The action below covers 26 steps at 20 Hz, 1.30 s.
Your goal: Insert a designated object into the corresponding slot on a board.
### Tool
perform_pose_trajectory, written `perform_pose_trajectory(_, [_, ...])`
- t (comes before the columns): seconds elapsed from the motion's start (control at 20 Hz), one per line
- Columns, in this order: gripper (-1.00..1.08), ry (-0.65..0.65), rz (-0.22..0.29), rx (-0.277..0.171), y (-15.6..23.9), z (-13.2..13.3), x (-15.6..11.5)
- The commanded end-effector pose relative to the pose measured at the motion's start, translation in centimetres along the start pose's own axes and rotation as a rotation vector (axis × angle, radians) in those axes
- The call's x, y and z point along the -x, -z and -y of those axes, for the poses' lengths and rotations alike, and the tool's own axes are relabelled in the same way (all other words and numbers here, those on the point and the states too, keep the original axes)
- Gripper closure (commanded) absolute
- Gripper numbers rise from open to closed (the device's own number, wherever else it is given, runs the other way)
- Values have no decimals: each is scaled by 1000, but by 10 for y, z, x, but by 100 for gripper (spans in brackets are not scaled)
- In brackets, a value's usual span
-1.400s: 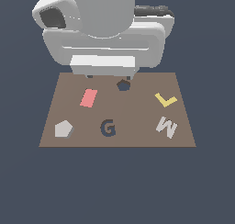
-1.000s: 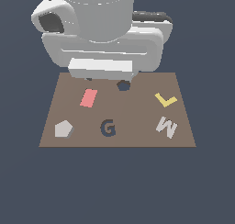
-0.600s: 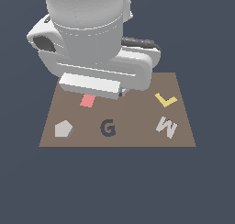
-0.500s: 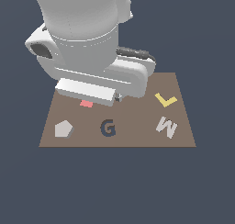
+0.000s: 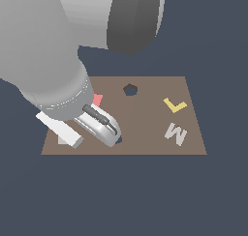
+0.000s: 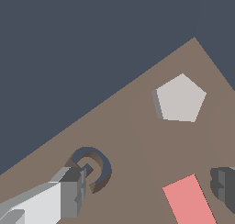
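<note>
From the exterior view the arm (image 5: 63, 51) hides most of the board's (image 5: 145, 133) left side, though the pentagon slot (image 5: 130, 89) near the far edge stays clear. In the wrist view the grey pentagon (image 6: 180, 98) lies flat near a board corner, untouched, and the gripper (image 6: 151, 191) is spread wide and empty, one finger (image 6: 73, 191) over the G cut-out (image 6: 92, 168), the pink rectangle (image 6: 189, 201) between them.

Arm (image 5: 58, 75) has swung from the board's far edge down over the exterior view's left half of the board (image 5: 145, 143). It now hides most of the pink rectangle (image 5: 98, 99) and the G-shaped cut-out (image 6: 94, 165), and the pentagon slot (image 5: 130, 89), hidden 0.5 s ago, is exposed.
</note>
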State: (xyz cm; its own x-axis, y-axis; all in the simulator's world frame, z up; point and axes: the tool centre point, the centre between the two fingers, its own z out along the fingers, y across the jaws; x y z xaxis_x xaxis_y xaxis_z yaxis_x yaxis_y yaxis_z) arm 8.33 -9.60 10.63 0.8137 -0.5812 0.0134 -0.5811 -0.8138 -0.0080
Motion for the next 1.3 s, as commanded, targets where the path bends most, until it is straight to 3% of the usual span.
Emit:
perform_pose_trajectory(0.0, [-92, -93, 2, 3, -13, -9, -15])
perform_pose_trajectory(0.6, [-92, -364, 10, 10, -53, -44, -53])
perform_pose_trajectory(1.25, [-92, -393, 12, 11, -67, -49, -55])
